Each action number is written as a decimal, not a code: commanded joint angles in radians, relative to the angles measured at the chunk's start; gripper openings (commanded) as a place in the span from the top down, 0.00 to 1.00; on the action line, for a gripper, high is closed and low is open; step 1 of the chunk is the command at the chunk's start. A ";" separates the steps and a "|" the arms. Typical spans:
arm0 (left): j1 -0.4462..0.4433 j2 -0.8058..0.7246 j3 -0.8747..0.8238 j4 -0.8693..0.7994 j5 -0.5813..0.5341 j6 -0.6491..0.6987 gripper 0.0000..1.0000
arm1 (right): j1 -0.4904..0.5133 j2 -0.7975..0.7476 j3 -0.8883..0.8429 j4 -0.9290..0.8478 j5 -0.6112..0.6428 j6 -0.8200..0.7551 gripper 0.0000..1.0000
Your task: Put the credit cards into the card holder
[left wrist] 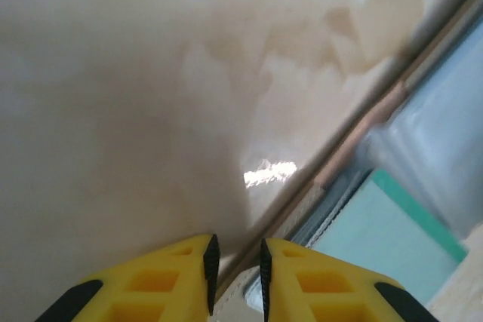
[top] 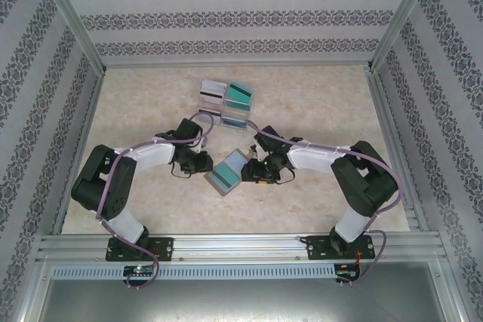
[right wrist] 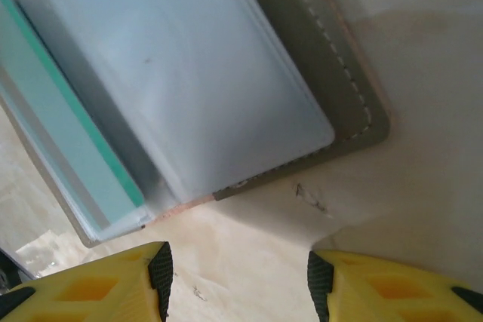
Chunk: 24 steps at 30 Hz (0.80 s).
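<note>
The one card holder [top: 230, 171] lies open at the middle of the table [top: 317, 96], with one teal card [top: 224, 179] tucked in its near-left pocket. The left gripper [left wrist: 235, 265] has its jaws drawn narrow at the holder's left edge, which seems to run between them; I cannot tell if it is nipped. The right gripper [right wrist: 240, 277] has its jaws about half wide over bare table beside the holder's right edge, holding nothing. Farther off, clear stands hold two white-grey cards [top: 211, 90] and two more teal cards [top: 240, 94].
</note>
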 commanded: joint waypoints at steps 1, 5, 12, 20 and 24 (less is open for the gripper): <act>-0.042 -0.047 -0.087 -0.004 0.051 -0.059 0.75 | 0.007 0.138 0.097 0.175 0.036 -0.011 0.45; -0.107 -0.094 -0.169 0.046 0.053 -0.136 0.76 | 0.004 0.270 0.289 0.120 -0.009 -0.059 0.45; -0.226 -0.134 -0.165 0.081 0.024 -0.230 0.76 | 0.037 0.404 0.532 0.013 -0.080 -0.100 0.45; -0.305 -0.033 -0.071 0.164 0.025 -0.268 0.76 | 0.064 0.472 0.680 -0.064 -0.128 -0.132 0.45; -0.325 0.019 -0.009 0.199 0.022 -0.276 0.75 | 0.037 0.422 0.658 -0.080 -0.101 -0.154 0.45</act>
